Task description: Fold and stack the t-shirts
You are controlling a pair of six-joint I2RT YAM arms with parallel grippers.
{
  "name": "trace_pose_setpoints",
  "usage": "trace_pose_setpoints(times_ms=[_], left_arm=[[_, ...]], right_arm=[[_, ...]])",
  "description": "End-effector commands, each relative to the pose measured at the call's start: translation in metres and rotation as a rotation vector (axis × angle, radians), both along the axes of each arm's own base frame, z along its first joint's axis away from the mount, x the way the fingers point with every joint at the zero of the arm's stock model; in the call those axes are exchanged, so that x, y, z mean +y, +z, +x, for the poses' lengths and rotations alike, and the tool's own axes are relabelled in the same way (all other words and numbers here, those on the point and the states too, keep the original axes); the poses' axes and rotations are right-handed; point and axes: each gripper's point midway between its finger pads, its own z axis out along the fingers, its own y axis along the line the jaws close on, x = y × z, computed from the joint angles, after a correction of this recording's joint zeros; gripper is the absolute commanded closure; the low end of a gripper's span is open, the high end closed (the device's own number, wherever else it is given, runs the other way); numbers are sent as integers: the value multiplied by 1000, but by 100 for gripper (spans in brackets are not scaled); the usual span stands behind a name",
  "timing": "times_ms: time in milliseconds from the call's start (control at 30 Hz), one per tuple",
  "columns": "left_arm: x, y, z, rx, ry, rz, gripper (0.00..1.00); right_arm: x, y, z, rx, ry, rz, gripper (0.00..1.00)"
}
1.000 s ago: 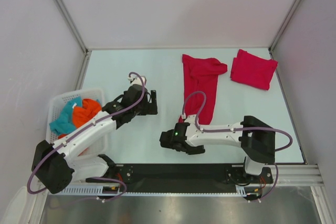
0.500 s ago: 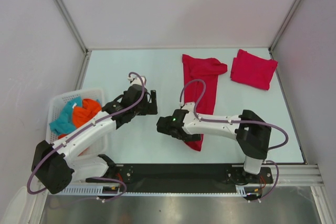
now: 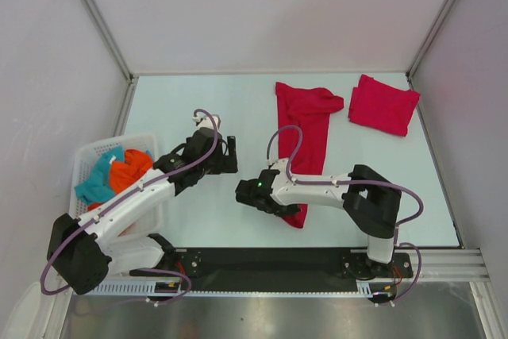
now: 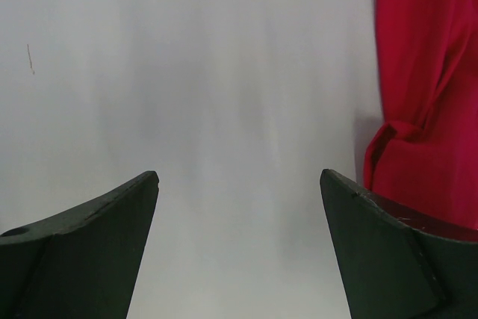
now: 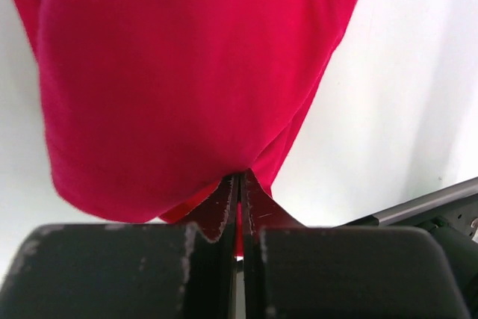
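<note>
Since a second ago the right hand [image 3: 274, 206] has moved back from the near edge of the bench [image 3: 198, 101], and its elbow has swung in from the right. The near end of the long t-shirt [image 3: 305, 129] reaches past the forearm toward the near edge. The hand, partly open half a second ago, has clamped down. In the right wrist view its fingers [image 5: 224, 211] meet with a fold of the crimson hem pinched between them, and the rest of the cloth [image 5: 187, 72] spreads away over the bench.

The right arm lies low, stretched leftward across the shirt's near end. The left arm has not moved. It reaches from the near left toward mid-bench, and its left hand [image 3: 230, 155] is spread wide and holds nothing. The long t-shirt's edge [image 4: 426, 72] shows at the right of its wrist view.

A folded t-shirt [image 3: 383, 105] lies at the far right, apart from the long one. A white basket [image 3: 87, 156] at the left holds teal and orange cloths.
</note>
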Motion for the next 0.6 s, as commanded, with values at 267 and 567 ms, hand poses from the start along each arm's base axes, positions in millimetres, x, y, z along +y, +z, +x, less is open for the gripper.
trace_pose_setpoints(times_ms=[267,567], left_arm=[[0,6,5,-22,-6,3,5],[-1,4,4,-18,-8,1,5]], right_arm=[[-24,41,-23,-100,-38,4,100],[-40,61,-50,-132,-84,-2,100]])
